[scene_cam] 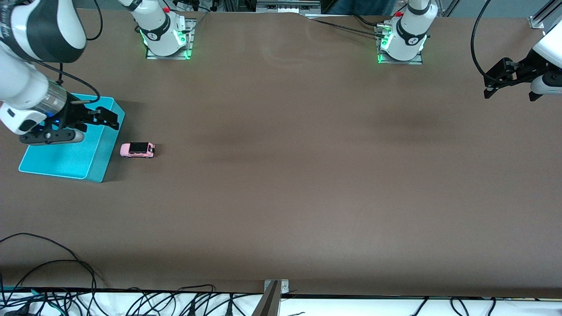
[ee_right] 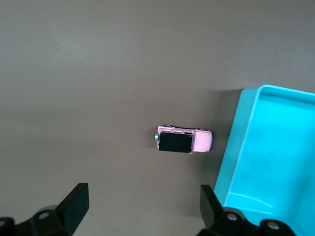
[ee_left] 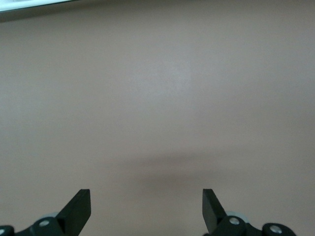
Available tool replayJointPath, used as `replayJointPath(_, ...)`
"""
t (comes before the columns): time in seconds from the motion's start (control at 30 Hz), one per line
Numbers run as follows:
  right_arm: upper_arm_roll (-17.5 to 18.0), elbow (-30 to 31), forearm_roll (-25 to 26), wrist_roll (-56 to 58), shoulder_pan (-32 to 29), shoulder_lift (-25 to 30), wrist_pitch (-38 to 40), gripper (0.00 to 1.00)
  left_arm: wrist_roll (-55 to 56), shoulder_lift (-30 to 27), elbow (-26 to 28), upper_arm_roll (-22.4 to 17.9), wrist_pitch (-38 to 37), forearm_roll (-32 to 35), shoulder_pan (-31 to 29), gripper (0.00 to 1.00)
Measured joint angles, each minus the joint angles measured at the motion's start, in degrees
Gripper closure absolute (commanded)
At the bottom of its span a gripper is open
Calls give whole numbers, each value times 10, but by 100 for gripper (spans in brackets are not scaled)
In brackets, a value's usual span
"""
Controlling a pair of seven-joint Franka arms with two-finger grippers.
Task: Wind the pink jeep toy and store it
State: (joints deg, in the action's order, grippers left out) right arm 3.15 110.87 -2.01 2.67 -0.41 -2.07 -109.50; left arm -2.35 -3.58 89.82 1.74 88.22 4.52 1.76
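The desk (scene_cam: 307,175) is a wide, flat, matte brown surface with a faintly grainy look. On it, at the right arm's end, sits the turquoise bin (scene_cam: 94,164), a rectangular open tray with smooth plastic walls and rounded corners. The right pincer (scene_cam: 107,118) hangs over the bin's edge, its black fingers (ee_right: 74,204) spread apart and grasping nothing. The left pincer (scene_cam: 494,85) waits over bare desk at the left arm's end, likewise released, its fingers (ee_left: 78,209) wide. The pink jeep toy (scene_cam: 137,150) stands upright on its wheels on the desk just beside the bin, not touching it, on the side toward the left arm. It is tiny and boxy, with a glossy pale pink body, a flat black roof and small black wheels.
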Motion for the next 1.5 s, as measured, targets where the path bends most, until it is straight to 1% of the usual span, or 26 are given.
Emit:
replayJointPath(0.17,7,11,0,0,1,-13,-10,0,0,0,0,0,0,0,0,0)
replayJointPath(0.37,9,25,0,0,1,-32,-40,0,0,0,0,0,0,0,0,0)
replayJointPath(0.73,9,113,0,-1,0,-41,-142,0,0,0,0,0,0,0,0,0)
replayJointPath(0.9,8,146,0,-1,-1,-43,-157,0,0,0,0,0,0,0,0,0)
replayJointPath(1.03,5,160,0,-11,-1,-44,-159,0,0,0,0,0,0,0,0,0)
replayJointPath(1.17,2,172,0,-55,-2,-45,-160,0,0,0,0,0,0,0,0,0)
replayJointPath(1.37,0,186,0,-156,-2,-50,-163,0,0,0,0,0,0,0,0,0)
replayJointPath(1.5,0,198,0,-222,-2,-61,-185,0,0,0,0,0,0,0,0,0)
